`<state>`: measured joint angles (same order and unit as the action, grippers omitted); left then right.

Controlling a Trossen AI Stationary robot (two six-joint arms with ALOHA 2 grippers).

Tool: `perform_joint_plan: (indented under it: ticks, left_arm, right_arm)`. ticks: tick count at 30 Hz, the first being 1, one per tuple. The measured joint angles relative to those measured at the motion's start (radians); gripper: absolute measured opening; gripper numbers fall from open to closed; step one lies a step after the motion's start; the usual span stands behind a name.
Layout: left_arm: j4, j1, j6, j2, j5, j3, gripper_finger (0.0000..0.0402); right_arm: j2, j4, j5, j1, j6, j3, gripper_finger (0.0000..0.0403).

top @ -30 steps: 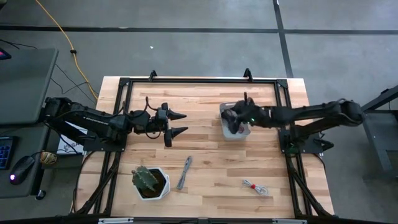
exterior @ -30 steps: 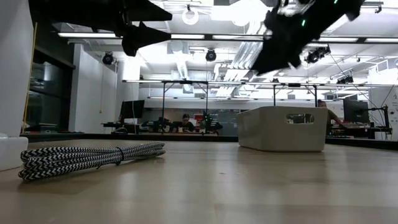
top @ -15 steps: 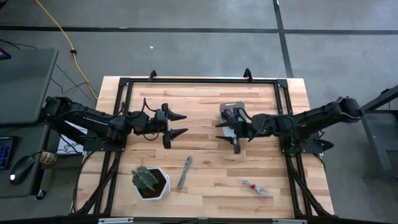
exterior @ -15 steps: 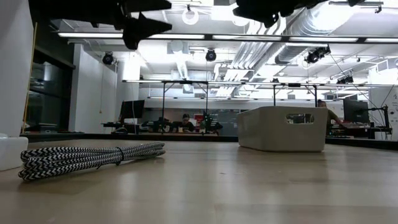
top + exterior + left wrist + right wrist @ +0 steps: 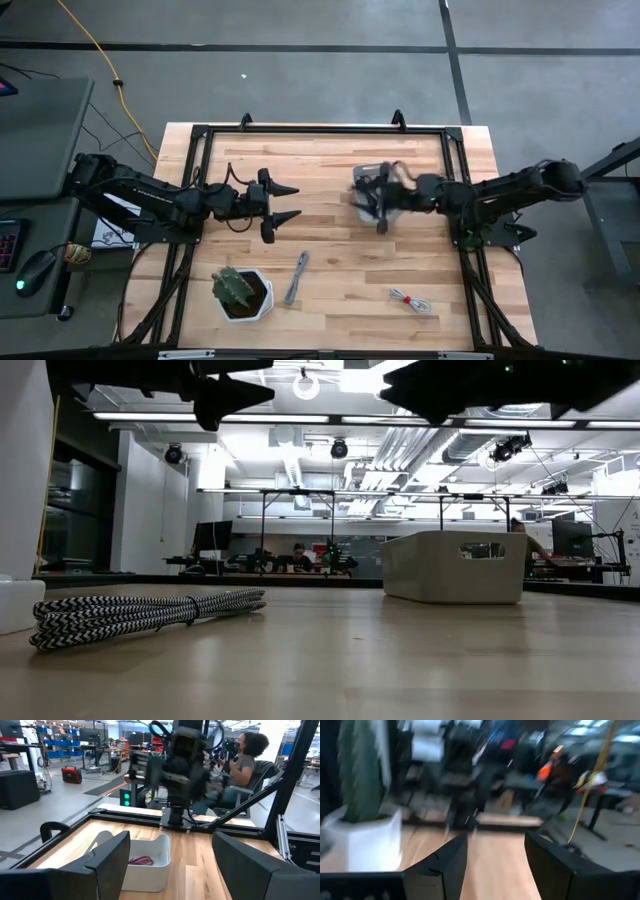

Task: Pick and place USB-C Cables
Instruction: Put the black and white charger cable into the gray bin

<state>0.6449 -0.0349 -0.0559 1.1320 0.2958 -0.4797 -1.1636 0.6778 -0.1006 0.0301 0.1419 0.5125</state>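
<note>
My left gripper (image 5: 286, 201) hovers open and level over the table's left middle, pointing toward the pale tray (image 5: 162, 846); nothing is between its fingers. My right gripper (image 5: 368, 203) hangs open and level above the tray (image 5: 455, 565) and holds nothing, as the right wrist view (image 5: 495, 840) shows. A dark red cable bundle (image 5: 141, 860) lies on the tray's floor. A grey braided cable bundle (image 5: 296, 277) lies flat on the wood near the front edge, and it also shows in the low view (image 5: 140, 610). A whitish cable with red (image 5: 411, 301) lies at the front right.
A cactus in a white pot (image 5: 241, 291) stands at the front left, close to the grey cable. A black frame (image 5: 320, 130) runs round the table's edges. A person (image 5: 245, 762) sits beyond the table's right end. Bare wood lies between the two grippers.
My right gripper has risen higher above the tray and tipped from slanting down to level, now aimed toward the table's left. It has rolled as it rose, and its picture is blurred by the motion. The cables on the table lie as before.
</note>
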Motion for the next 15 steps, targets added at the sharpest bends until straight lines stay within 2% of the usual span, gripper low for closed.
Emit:
perform_joint_plan:
  ticks: [3, 8, 15]
  left_arm:
    - [-0.001, 0.000, 0.006, 0.000, 0.000, 0.000, 0.0264]
    - [-0.005, 0.002, 0.008, 0.000, 0.000, 0.000, 0.0264]
    - [-0.005, 0.002, 0.003, 0.000, 0.000, 0.000, 0.0264]
  right_arm:
    - [0.062, 0.082, 0.004, -0.026, -0.049, -0.069, 0.0188]
    - [0.153, 0.007, 0.054, -0.030, -0.102, -0.087, 0.0188]
    - [0.170, -0.026, 0.150, -0.029, -0.116, -0.088, 0.0188]
